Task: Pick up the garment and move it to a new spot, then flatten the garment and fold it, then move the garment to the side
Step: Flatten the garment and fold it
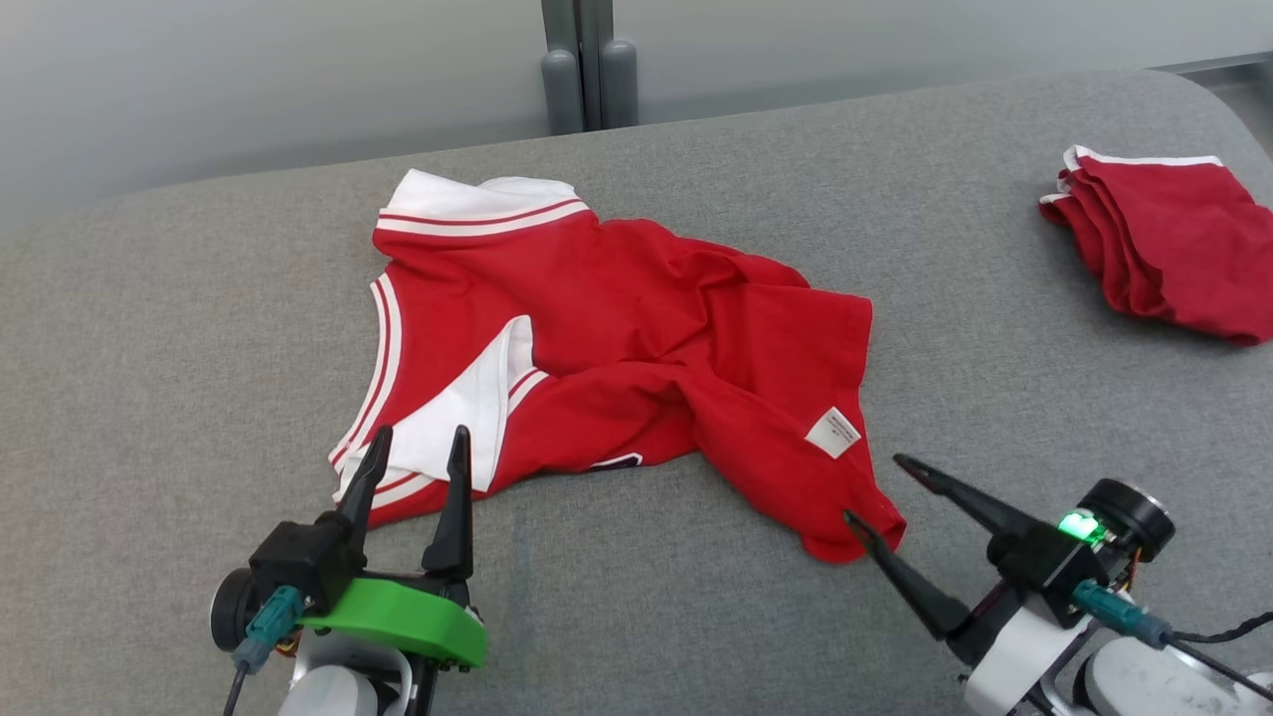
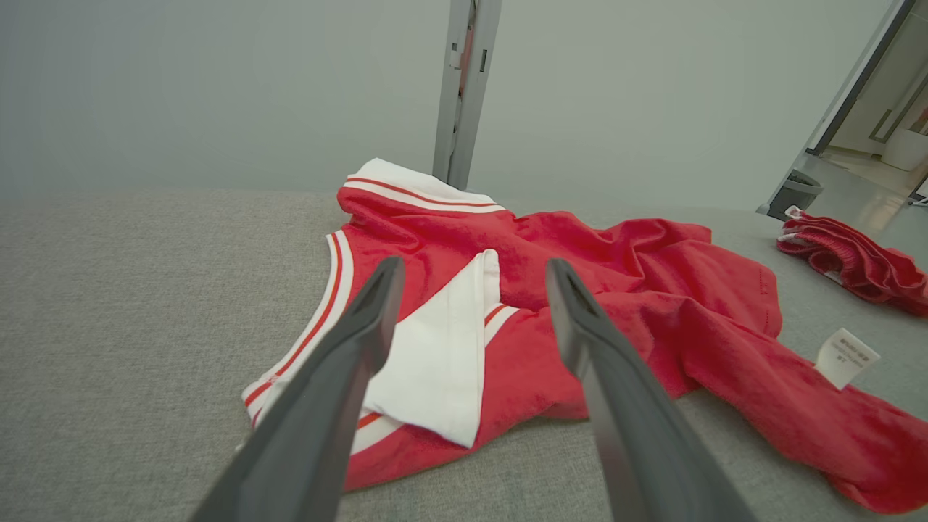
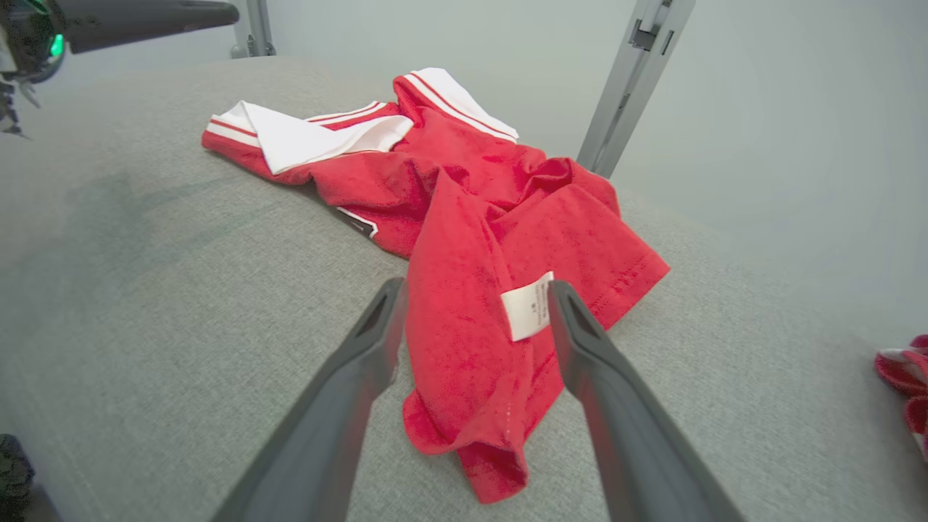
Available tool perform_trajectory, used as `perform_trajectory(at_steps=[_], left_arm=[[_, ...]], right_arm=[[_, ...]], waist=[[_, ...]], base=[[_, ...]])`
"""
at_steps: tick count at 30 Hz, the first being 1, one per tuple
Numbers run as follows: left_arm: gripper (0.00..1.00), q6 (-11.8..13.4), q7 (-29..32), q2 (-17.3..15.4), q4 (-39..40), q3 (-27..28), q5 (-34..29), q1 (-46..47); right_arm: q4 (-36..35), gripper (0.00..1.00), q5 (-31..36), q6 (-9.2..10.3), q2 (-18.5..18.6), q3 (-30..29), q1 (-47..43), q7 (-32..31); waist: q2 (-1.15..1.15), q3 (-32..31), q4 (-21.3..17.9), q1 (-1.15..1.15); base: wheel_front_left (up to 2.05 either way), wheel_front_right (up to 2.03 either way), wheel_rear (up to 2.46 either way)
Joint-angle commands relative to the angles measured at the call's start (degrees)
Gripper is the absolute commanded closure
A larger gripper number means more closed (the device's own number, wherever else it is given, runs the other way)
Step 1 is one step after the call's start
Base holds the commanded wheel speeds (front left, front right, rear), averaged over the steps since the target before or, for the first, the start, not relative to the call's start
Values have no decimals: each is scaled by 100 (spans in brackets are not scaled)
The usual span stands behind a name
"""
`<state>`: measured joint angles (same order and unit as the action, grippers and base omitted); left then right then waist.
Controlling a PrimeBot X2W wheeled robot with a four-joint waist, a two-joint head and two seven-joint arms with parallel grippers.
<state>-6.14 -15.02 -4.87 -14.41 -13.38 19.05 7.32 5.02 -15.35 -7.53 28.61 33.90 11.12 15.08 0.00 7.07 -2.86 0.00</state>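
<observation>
While both grippers stand with fingers apart and nothing held, each is stationed at a near corner of the garment. The left gripper points up the head view, its tips over the white panel and striped hem at the near-left corner. The right gripper is angled up and to the left, its tips at the near-right corner; contact cannot be confirmed.

The left wrist view, through the spread left gripper, adds a dark bin at a doorway, far right. The right wrist view, through the spread right gripper, resolves the label as a white tag with faint print, unreadable, just beside the right-hand finger.

The garment is red with white trim and red stripes along the edges, a white inner face turned out at the near left. It lies crumpled, with heavy folds through the middle.

It rests on the grey padded surface, centre, directly beyond both grippers. A second red garment, folded, lies well apart at far right. A grey post stands behind.
</observation>
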Motion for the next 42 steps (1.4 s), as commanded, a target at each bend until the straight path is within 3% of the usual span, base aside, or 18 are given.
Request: perform_trajectory(at_steps=[1, 6, 11, 24, 25, 26, 27, 28, 35, 42], left_arm=[[0, -17, -19, 1, 12, 17, -33, -101], [0, -35, -19, 27, -9, -44, -47, -32], [0, -44, -19, 41, -31, -54, -70, 19], [0, -83, -19, 93, -99, -86, -101, 53], [0, -86, -19, 96, -102, -83, -100, 49], [0, -89, -19, 102, -106, -89, -101, 44], [0, -87, -19, 106, -109, -90, -101, 38], [0, -80, -19, 109, -108, -85, -99, 23], [0, -86, -19, 122, -97, -28, -133, -117], [0, -77, -19, 127, -63, 26, -147, -141]], right_arm=[[-47, 0, -16, 10, 21, -181, -74, 9], [146, 0, 22, 10, -19, -572, 79, -3], [718, 0, -165, 10, -155, -394, 462, -237], [2792, 0, -1327, 10, -468, 1113, 1845, -769], [2870, 20, -1380, 10, -464, 1222, 1933, -755], [2940, 67, -1434, 10, -446, 1374, 2027, -712], [2985, 89, -1487, 10, -437, 1480, 2088, -668], [3004, 100, -1557, 10, -443, 1605, 2152, -600], [2784, 100, -1532, 10, -425, 2103, 2384, -153], [2209, 100, -1233, 10, -645, 2550, 2151, -115]], waist=[[0, -26, -20, 0], [0, -21, 92, 0], [0, 30, 288, 0], [0, 80, 866, 0], [0, 77, 889, 0], [0, 72, 921, 0], [0, 66, 943, 0], [0, 55, 960, 0], [0, -24, 942, 0], [0, -47, 746, 0]], base=[[0, 0, 0], [0, 0, 0], [0, 0, 0], [0, 0, 0], [0, 0, 0], [0, 0, 0], [0, 0, 0], [0, 0, 0], [0, 0, 0], [0, 0, 0]])
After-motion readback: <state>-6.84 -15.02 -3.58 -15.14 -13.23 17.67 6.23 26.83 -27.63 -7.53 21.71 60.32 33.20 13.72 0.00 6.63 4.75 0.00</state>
